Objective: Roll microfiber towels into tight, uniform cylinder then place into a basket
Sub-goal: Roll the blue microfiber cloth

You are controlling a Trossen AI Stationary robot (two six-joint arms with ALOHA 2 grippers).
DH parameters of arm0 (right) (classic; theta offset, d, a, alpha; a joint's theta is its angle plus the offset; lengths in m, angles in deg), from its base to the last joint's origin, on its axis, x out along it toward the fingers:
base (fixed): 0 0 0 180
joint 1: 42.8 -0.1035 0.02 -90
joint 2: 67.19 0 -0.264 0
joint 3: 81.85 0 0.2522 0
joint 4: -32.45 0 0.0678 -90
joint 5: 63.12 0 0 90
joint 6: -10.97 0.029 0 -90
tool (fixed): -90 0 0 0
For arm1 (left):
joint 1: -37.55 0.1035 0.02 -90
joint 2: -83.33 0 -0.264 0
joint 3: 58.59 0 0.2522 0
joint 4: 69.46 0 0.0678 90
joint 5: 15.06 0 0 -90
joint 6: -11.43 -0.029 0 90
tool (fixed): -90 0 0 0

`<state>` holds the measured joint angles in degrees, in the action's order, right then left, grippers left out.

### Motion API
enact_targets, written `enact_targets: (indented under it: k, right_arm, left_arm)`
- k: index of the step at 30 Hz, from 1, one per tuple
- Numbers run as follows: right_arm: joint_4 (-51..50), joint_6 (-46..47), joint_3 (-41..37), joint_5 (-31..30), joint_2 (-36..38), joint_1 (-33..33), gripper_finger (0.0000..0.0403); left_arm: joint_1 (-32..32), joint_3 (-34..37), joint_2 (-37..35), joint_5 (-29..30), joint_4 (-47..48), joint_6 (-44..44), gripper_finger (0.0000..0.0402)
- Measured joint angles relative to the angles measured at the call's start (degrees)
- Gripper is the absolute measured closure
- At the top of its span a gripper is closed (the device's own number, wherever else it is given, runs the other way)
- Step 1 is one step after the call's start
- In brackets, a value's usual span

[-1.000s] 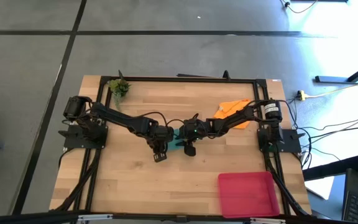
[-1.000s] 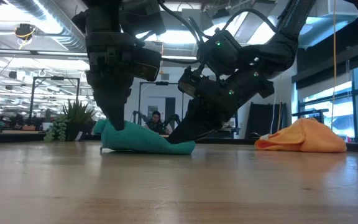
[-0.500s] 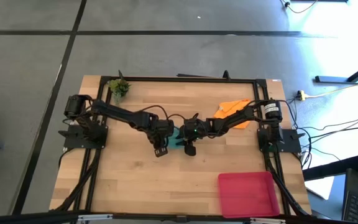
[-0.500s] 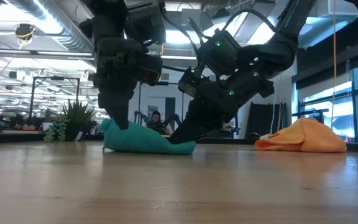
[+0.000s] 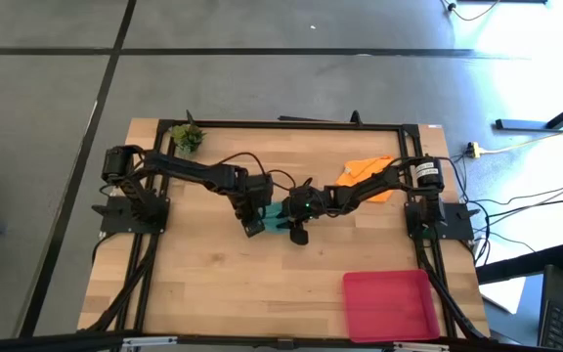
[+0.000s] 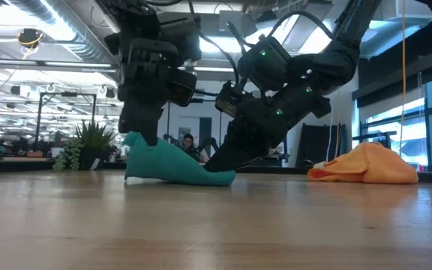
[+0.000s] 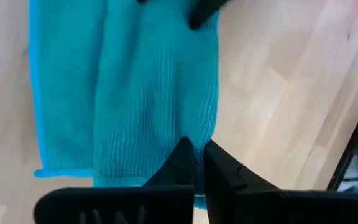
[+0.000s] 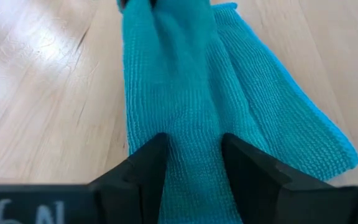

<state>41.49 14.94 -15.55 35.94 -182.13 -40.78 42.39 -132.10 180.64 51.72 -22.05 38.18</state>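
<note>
The teal microfiber towel (image 5: 276, 219) lies bunched lengthwise at the table's middle, between my two grippers. My left gripper (image 6: 142, 139) is shut on its left end, and my right gripper (image 8: 191, 163) is part open over its right end. The orange towel (image 5: 365, 171) lies crumpled at the far right, under the right arm. The red-pink basket (image 5: 389, 305) stands at the near right corner with nothing in it. My left gripper pinches the teal towel's end edge (image 7: 190, 138) between its two shut fingers, slanting down from above. That end (image 6: 133, 142) is raised off the table, and the cloth slopes down from it to the wood. My right gripper straddles a lengthwise ridge of the teal towel (image 8: 190, 149) with its two parted fingers, slanting down from the table's right and lying along the towel. This end (image 6: 217, 177) rests on the table.
A small green plant sprig (image 5: 188, 138) stands at the far left corner. Bare wood lies toward the near edge, left of the basket. A black frame rims the table.
My left gripper has moved toward the table's far edge and rolled at the wrist while staying shut. The teal towel's left end has risen and shifted a little toward the right end, which has stayed down on the table.
</note>
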Motion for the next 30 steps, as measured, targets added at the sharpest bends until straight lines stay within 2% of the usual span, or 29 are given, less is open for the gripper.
enact_targets:
  k: [8,19,30]
  right_arm:
    - [0.0,0.0,0.0,0.0,-0.1,0.0,0.024]
    - [0.0,0.0,0.0,0.1,-0.1,0.0,0.024]
    - [0.0,-0.2,0.0,0.0,-0.1,0.0,0.024]
  left_arm:
    - [-1.1,0.0,0.1,0.2,1.4,-0.3,0.0401]
    - [0.4,0.0,4.6,1.2,2.0,-3.1,0.0401]
    - [5.5,-0.1,3.4,-0.9,2.4,-1.8,0.04]
